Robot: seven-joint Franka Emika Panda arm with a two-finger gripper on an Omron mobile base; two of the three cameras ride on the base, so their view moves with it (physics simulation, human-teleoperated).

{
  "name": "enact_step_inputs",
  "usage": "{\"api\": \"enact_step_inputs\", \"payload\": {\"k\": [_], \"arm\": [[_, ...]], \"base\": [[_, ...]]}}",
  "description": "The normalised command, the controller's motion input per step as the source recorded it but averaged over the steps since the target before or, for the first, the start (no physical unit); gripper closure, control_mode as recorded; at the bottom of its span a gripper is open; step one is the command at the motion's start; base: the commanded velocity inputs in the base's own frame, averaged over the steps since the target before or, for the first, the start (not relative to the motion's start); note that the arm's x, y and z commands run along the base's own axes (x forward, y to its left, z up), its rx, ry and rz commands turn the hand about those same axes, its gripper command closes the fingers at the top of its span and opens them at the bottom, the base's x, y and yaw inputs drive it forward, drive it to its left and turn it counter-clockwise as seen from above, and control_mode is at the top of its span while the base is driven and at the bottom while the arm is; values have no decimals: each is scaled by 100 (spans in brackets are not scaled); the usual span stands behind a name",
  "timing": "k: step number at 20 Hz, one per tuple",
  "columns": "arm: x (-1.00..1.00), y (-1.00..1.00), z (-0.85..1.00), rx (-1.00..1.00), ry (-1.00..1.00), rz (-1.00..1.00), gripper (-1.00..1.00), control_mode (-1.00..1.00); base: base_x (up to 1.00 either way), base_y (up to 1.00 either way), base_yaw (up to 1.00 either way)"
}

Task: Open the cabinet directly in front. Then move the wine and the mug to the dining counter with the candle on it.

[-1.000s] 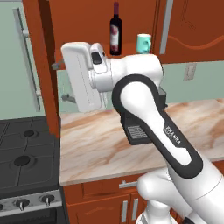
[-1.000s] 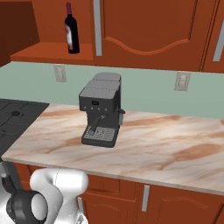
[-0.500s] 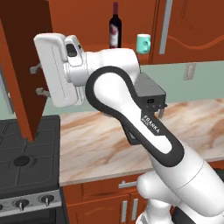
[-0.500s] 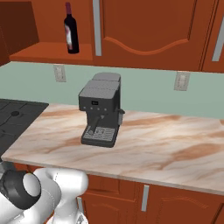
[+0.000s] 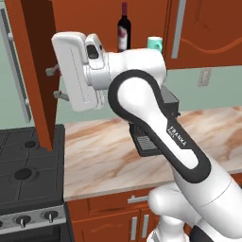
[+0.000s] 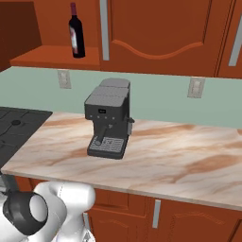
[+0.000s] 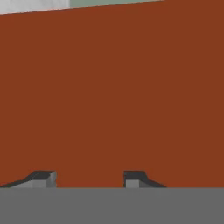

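- The two-finger tool (image 5: 53,82) stands half open against the open reddish-brown wooden cabinet door (image 5: 38,71), gripping nothing.
- The dark wine bottle (image 5: 124,29) and teal mug (image 5: 154,43) stand inside this cabinet, on its shelf.

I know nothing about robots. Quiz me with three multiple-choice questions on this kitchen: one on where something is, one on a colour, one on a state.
1. Where does the wine bottle stand?
A. on the cabinet shelf
B. on the worktop
C. on the cooktop

2. What colour is the mug?
A. red
B. teal
C. black

3. How is the left cabinet door?
A. shut
B. swung open
C. missing

Answers:
1. A: the right base view shows it on the open cabinet's shelf, above the coffee machine.
2. B: it sits teal beside the bottle in the left base view.
3. B: the door stands out edge-on toward the room, with the gripper against its inner face.
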Motion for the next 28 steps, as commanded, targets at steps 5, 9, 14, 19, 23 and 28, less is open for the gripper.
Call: {"api": "enact_step_inputs", "payload": {"k": [5, 9, 14, 19, 23, 28], "arm": [[-32, -74, 0, 0, -10, -10, -100, -100], [-44, -81, 4, 7, -8, -19, -100, -100], [-19, -88, 13, 23, 0, -33, -100, -100], [0, -98, 20, 42, 0, -47, -100, -100], [0, -90, 27, 47, 5, -50, -100, -100], [2, -84, 21, 48, 24, -41, -100, -100]], "base": [[0, 0, 0], [0, 0, 0], [0, 0, 0], [0, 0, 0], [0, 0, 0], [0, 0, 0]]}}
